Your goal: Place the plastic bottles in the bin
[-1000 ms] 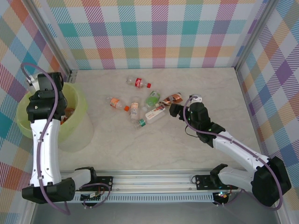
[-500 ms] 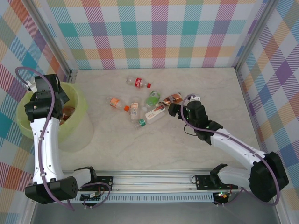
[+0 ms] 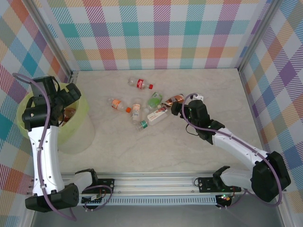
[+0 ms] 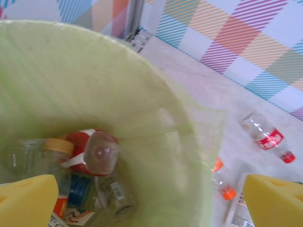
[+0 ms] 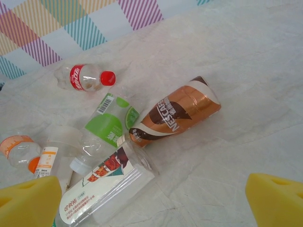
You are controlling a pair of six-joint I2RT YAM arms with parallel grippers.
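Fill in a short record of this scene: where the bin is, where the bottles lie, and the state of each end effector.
Bin: yellow-green tub at the left of the table, holding several bottles, among them a red-labelled bottle.
Loose bottles: a cluster mid-table, including a brown Nescafe bottle, a green-labelled bottle and a red-capped bottle.
Left end effector: open, empty, above the bin.
Right end effector: open, empty, facing the cluster.

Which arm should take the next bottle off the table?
Right. The right gripper, open, hovers beside the brown bottle at the edge of the pile; the left gripper, open and empty, is over the bin, away from the pile.
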